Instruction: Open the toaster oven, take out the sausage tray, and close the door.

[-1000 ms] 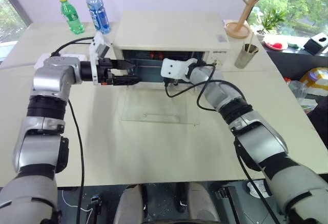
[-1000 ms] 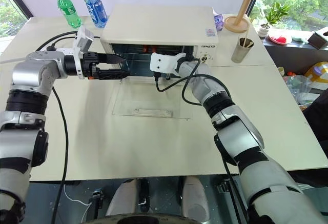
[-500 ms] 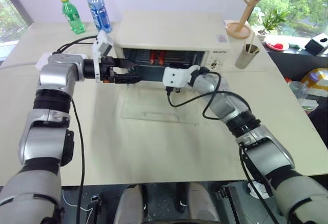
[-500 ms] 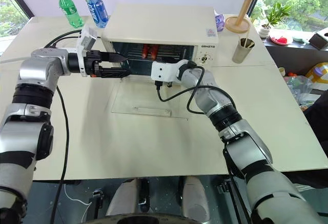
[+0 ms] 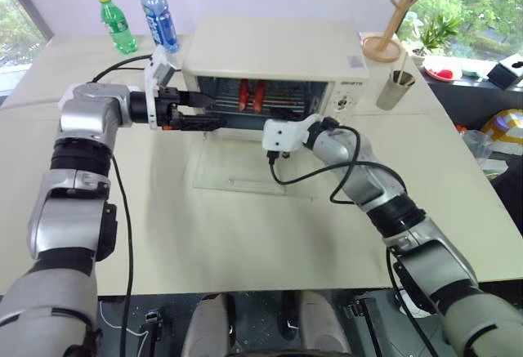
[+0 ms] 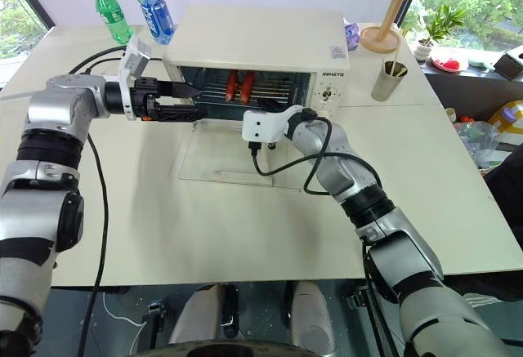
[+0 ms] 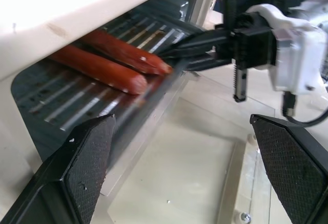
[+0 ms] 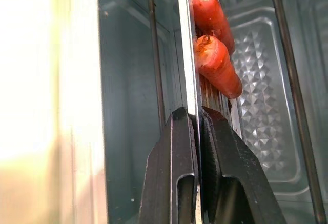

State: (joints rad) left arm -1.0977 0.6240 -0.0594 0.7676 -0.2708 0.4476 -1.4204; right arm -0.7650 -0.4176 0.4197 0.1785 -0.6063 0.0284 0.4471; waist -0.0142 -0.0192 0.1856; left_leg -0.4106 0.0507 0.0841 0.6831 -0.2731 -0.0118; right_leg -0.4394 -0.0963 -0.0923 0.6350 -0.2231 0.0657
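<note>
My right gripper [image 8: 197,131] pinched tight on front rim of sausage tray [image 7: 128,98], tray sitting in toaster oven [image 5: 274,51] mouth. Door [image 5: 253,169] lies flat open on worktop [image 5: 245,234]. My left gripper [image 5: 200,112] spread wide, empty, beside oven's left front corner.

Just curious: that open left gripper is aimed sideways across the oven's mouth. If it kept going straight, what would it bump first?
Probably the right gripper, whose fingers are pinching the sausage tray rim straight ahead of the left gripper; depth is hard to judge.

Two bottles [image 5: 155,10], cup [image 5: 393,89], wooden rack [image 5: 400,10]
</note>
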